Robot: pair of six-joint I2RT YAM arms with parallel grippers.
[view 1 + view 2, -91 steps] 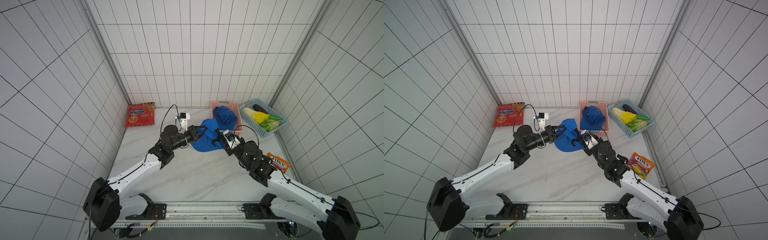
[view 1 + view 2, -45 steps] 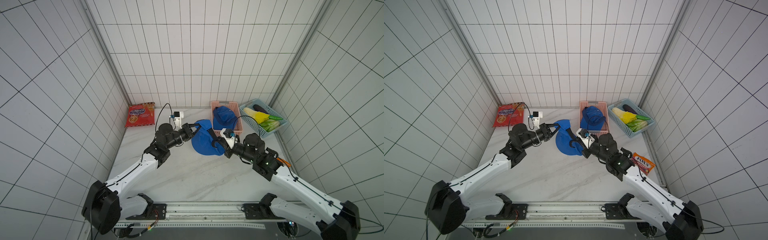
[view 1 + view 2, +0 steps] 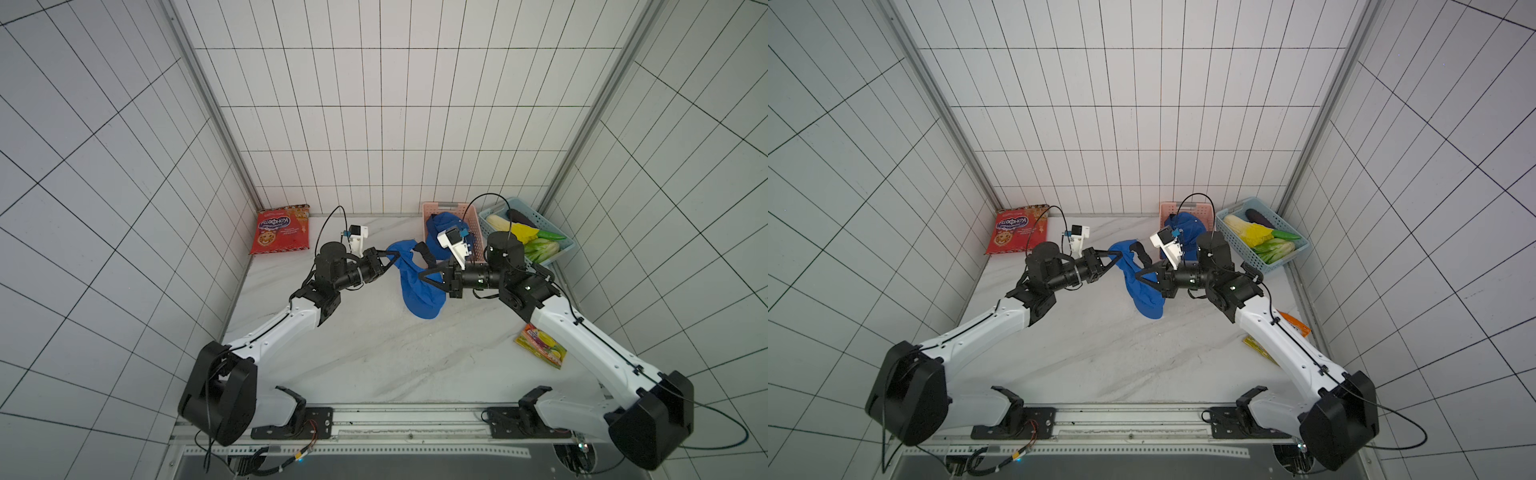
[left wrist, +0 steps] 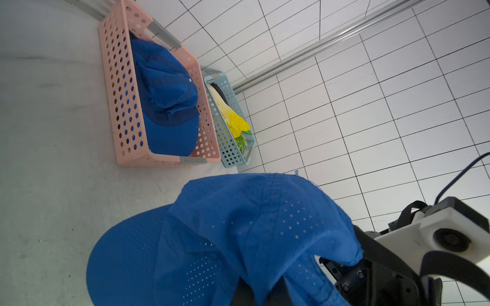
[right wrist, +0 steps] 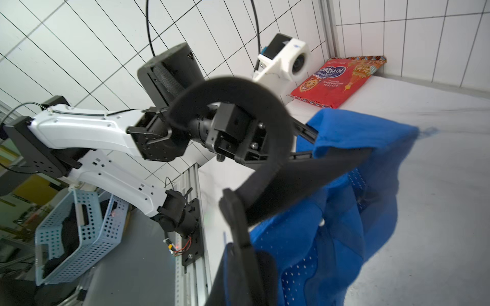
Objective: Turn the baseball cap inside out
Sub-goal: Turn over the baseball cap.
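The left gripper point(image 3: 390, 262) is pinching one edge of the blue cap point(image 3: 419, 295), its jaws pressed together on the cloth. The cap is hanging stretched between the two arms, lifted above the tabletop point(image 3: 374, 353) just beside the pink basket point(image 3: 428, 208), on the side facing the left arm. Whether its lowest tip is touching the tabletop cannot be told. The cap is looking light and limp: thin perforated cloth that is sagging and folding under its own weight, with only the brim point(image 4: 124, 262) keeping a firm curve and a black strap point(image 3: 424, 254) looping loose at the back. It is likely calling for holds on the soft rim of the crown rather than the stiff brim, so the crown can be pushed through. The right gripper point(image 3: 422, 276) is closing its jaws on the crown cloth from the pink basket's side. The pink basket itself is holding a second blue cap point(image 3: 445, 220). Just beyond the pink basket, the light blue basket point(image 3: 569, 246) is carrying vegetables point(image 3: 524, 232): yellow, green and dark purple pieces.
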